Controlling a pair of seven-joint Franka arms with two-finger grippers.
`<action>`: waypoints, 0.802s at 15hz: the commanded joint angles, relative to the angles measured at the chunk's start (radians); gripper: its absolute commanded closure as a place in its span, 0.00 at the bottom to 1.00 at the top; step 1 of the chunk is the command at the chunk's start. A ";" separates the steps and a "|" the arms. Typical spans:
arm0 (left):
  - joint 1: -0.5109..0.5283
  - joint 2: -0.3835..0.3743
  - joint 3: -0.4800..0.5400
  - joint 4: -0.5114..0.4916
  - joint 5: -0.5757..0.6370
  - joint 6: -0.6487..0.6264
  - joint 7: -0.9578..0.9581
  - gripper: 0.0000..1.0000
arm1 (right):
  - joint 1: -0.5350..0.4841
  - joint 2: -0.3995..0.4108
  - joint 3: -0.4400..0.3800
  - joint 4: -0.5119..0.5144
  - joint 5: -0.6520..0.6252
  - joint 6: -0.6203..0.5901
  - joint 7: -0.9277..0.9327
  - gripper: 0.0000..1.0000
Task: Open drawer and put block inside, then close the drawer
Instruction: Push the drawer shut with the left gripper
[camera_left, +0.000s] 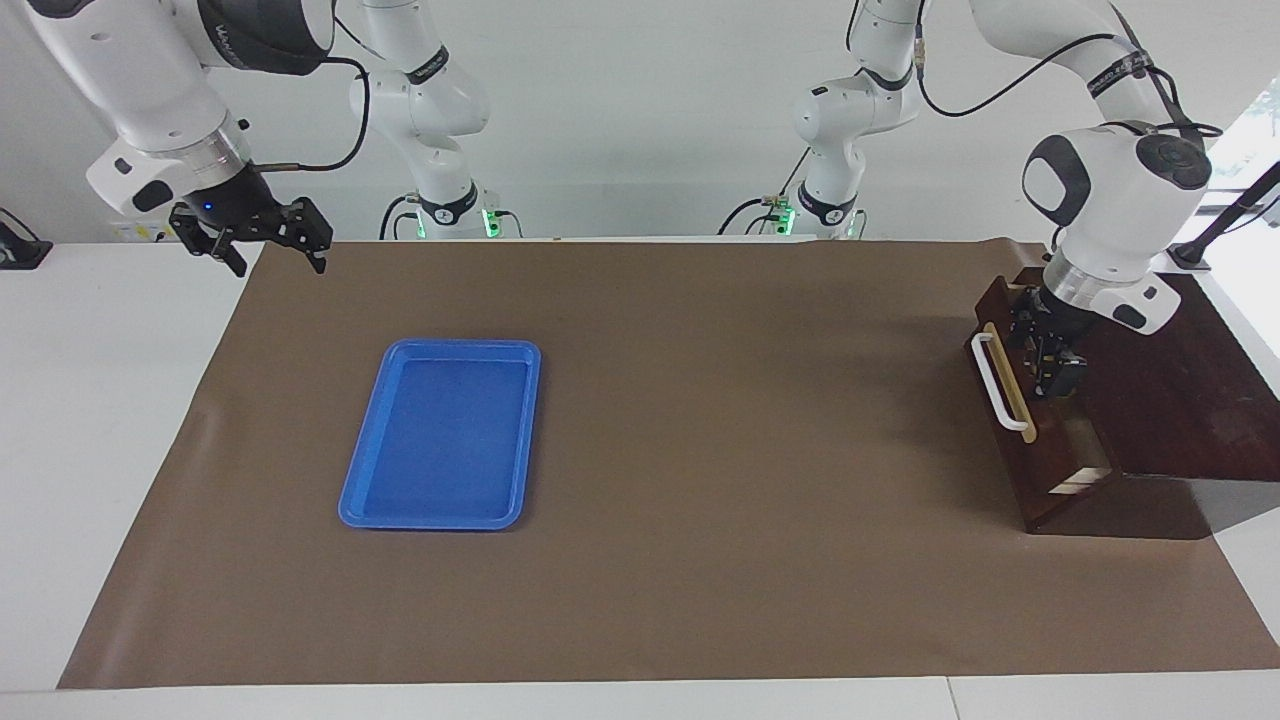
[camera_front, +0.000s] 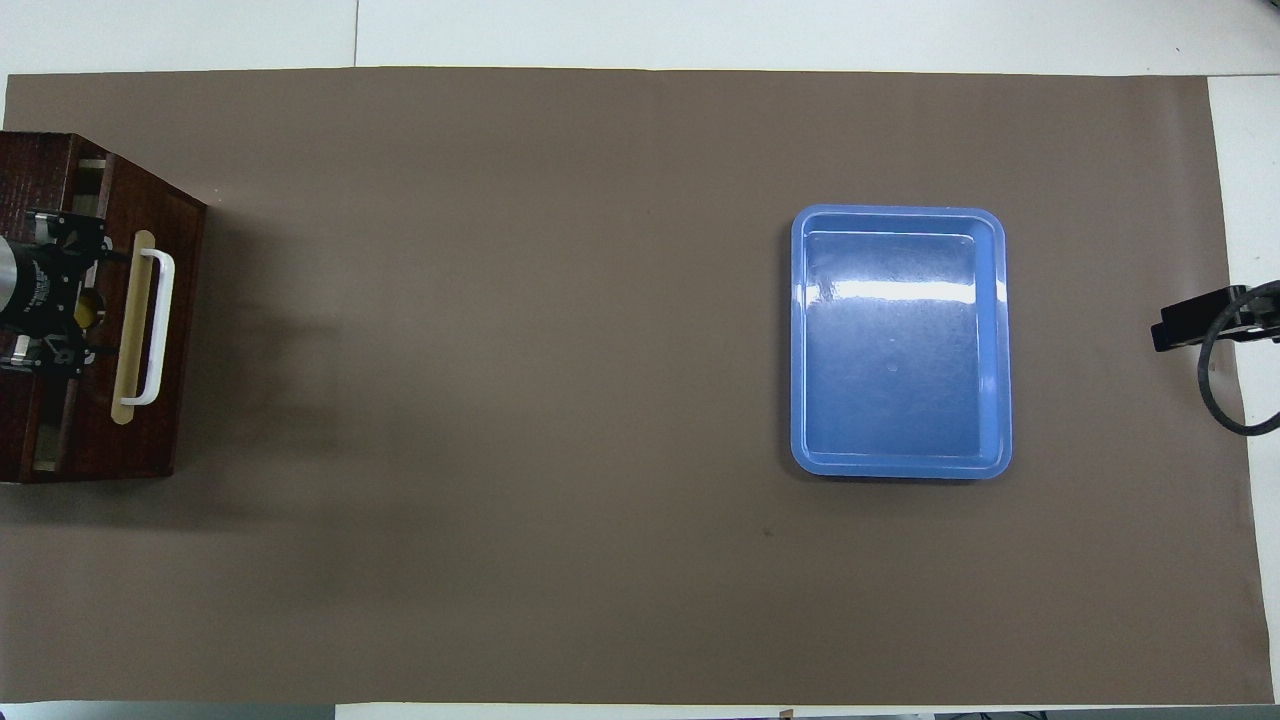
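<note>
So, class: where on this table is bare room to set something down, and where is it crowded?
Most of the brown mat is bare: the wide stretch between the blue tray and the drawer, plus the strip along the mat's edge farthest from the robots. It is crowded at the left arm's end, where the left tool hangs over the nearly shut drawer.

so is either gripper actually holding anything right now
Nothing is held. The left gripper is open at the drawer front's top edge, gripping nothing. The right gripper hangs open over the table's edge.
</note>
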 joint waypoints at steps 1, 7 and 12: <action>0.059 0.005 -0.002 0.003 0.017 0.020 0.077 0.00 | -0.014 -0.002 0.011 0.006 -0.011 -0.007 0.007 0.00; 0.071 0.005 -0.002 0.013 0.017 0.005 0.089 0.00 | -0.025 0.000 0.011 0.007 -0.011 -0.007 0.005 0.00; 0.030 -0.055 -0.010 0.046 0.016 -0.129 0.121 0.00 | -0.025 0.000 0.011 0.007 -0.011 -0.011 0.005 0.00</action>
